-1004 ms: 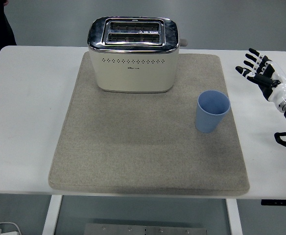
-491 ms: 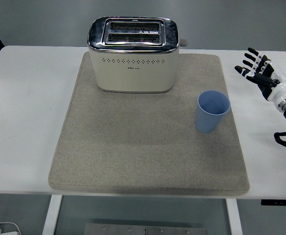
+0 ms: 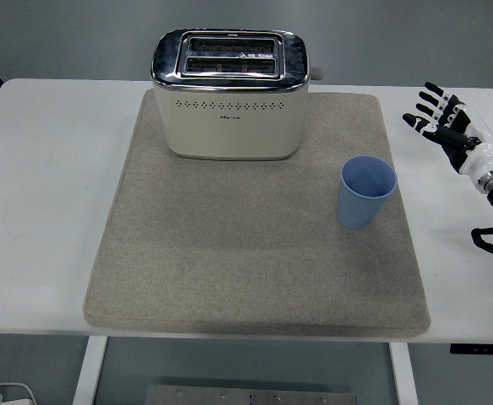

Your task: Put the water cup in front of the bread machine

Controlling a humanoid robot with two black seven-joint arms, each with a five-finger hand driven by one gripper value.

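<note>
1. Currently the blue water cup (image 3: pixel 367 192) stands upright and empty on the grey mat (image 3: pixel 255 253), near the mat's right edge. It sits to the right of the bread machine (image 3: pixel 230 94) and nearer the worktop's front edge than that appliance, well apart from it.
2. The bread machine, cream-bodied with a chrome top and two slots, stands at the back of the mat, slightly left of the mat's centre. A small lever shows on its right side.
3. The stretch of mat directly in front of the bread machine is bare; the cup is off to one side of that stretch, not in it.
4. The right robot hand (image 3: pixel 445 124) is over the white worktop (image 3: pixel 44 194), right of the mat and well apart from the cup. Its fingers (image 3: pixel 432 101) are spread and point towards the back of the worktop; it holds nothing and touches nothing that can be seen.
5. The mat lies flat on the worktop, its front edge close to the worktop's near edge.
</note>
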